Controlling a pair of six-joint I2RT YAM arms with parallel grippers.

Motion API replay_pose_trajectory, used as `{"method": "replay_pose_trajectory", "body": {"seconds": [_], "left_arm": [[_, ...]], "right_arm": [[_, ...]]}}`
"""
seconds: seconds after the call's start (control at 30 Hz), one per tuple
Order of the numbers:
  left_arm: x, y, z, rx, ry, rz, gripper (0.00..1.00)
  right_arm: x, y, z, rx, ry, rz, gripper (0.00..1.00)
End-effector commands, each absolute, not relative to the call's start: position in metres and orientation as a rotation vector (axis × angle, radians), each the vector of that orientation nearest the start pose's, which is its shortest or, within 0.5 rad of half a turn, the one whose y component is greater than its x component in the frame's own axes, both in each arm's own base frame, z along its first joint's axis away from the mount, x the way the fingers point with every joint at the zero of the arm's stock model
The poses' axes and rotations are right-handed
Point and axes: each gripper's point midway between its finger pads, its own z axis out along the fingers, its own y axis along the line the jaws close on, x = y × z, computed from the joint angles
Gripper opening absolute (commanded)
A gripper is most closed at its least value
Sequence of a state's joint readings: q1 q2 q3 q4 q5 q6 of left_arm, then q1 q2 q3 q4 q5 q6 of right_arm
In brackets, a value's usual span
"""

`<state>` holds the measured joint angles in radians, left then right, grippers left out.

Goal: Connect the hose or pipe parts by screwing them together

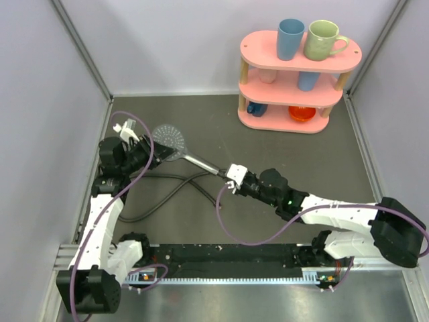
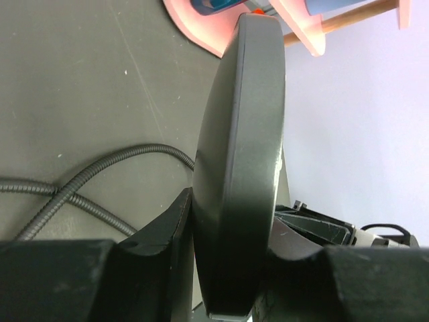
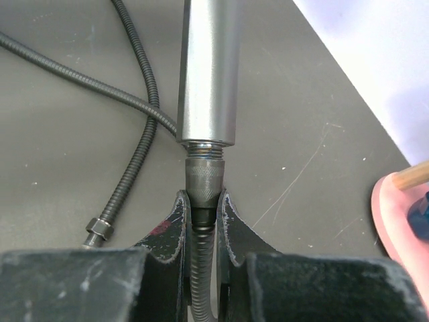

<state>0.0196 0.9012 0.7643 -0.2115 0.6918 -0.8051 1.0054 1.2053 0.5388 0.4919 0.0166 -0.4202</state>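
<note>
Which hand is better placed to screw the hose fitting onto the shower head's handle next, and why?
Right. The right hand grips the hose fitting, lined up at the threaded end of the handle; the left hand only clamps the shower head.

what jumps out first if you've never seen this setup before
The grey shower head held between both arms mid-table: the left fingers clamp its round face edge-on, and the right fingers pinch the hose's knurled nut right at the handle's threaded end. Next come the dark hose trailing in loose loops, and the pink shelf with mugs in the far right corner.
</note>
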Motion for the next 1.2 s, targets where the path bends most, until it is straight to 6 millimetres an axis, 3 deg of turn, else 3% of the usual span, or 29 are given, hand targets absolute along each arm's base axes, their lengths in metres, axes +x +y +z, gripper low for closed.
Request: {"method": "replay_pose_trajectory", "body": {"seconds": [0.0, 0.37, 0.6, 0.8, 1.17], "left_arm": [[0.24, -0.163, 0.291, -0.048, 1.896, -1.442, 0.0], [0.218, -0.173, 0.297, 0.14, 1.77, -1.561, 0.0], [0.213, -0.177, 0.295, 0.324, 1.719, -1.495, 0.0], [0.204, -0.193, 0.287, 0.506, 1.72, -1.471, 0.0], [0.194, -0.202, 0.282, 0.603, 1.679, -1.536, 0.0]], "right_arm": [[0.212, 0.352, 0.275, -1.001, 1.089, 0.674, 0.0], [0.213, 0.337, 0.287, -0.931, 1.069, 0.831, 0.0], [0.21, 0.335, 0.293, -0.955, 1.059, 0.928, 0.0], [0.205, 0.336, 0.293, -1.004, 1.053, 1.02, 0.0], [0.197, 0.324, 0.289, -1.068, 1.021, 1.221, 0.0]]}}
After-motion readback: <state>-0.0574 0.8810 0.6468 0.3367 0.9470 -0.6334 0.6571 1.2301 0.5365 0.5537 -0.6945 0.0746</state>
